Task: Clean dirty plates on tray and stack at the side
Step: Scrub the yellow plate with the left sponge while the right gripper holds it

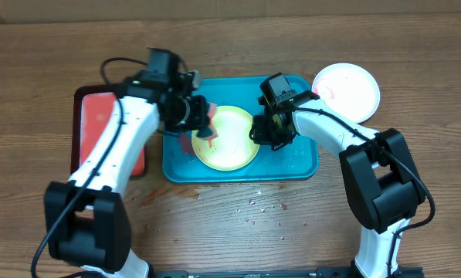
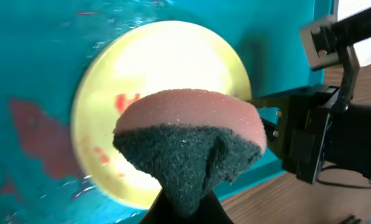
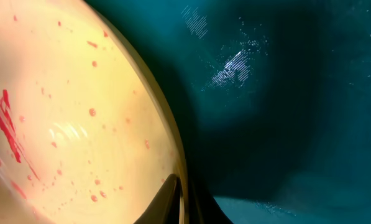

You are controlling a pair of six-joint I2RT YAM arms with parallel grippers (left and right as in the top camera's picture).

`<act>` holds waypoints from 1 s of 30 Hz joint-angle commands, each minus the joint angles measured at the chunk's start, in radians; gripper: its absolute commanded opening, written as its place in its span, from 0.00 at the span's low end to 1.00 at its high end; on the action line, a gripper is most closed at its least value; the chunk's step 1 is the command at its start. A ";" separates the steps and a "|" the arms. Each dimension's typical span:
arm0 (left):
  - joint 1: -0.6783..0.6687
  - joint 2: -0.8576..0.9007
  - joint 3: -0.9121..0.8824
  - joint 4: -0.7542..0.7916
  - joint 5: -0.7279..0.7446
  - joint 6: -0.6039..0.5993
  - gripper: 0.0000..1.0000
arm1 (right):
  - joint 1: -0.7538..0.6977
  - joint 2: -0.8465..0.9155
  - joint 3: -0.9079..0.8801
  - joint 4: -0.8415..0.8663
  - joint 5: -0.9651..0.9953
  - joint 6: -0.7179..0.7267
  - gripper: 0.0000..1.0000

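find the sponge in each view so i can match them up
Overhead: sponge left of middle, at the left edge of the plate.
Left wrist: sponge fills the lower middle, in front of the plate.
Right wrist: not in it.
Shared landmark: the yellow plate with red smears, lying in the teal tray, shows in all three.

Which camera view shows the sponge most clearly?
The left wrist view. There the sponge fills the middle, pink foam above a dark scrubbing layer, in front of the yellow plate. The overhead view shows only a small pink piece at the left gripper. The right wrist view does not show it.
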 commanded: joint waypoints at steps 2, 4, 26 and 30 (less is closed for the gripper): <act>-0.074 0.069 -0.008 0.043 -0.061 -0.042 0.04 | -0.001 0.045 -0.005 0.004 0.021 0.012 0.08; -0.108 0.112 -0.008 0.073 -0.063 -0.041 0.04 | -0.001 0.045 -0.005 0.004 0.021 0.012 0.08; -0.138 0.305 0.006 0.097 -0.745 -0.076 0.04 | -0.001 0.045 -0.005 0.003 0.022 0.011 0.08; -0.138 0.294 0.062 0.033 -0.762 -0.116 0.04 | -0.001 0.045 -0.005 0.003 0.022 0.011 0.08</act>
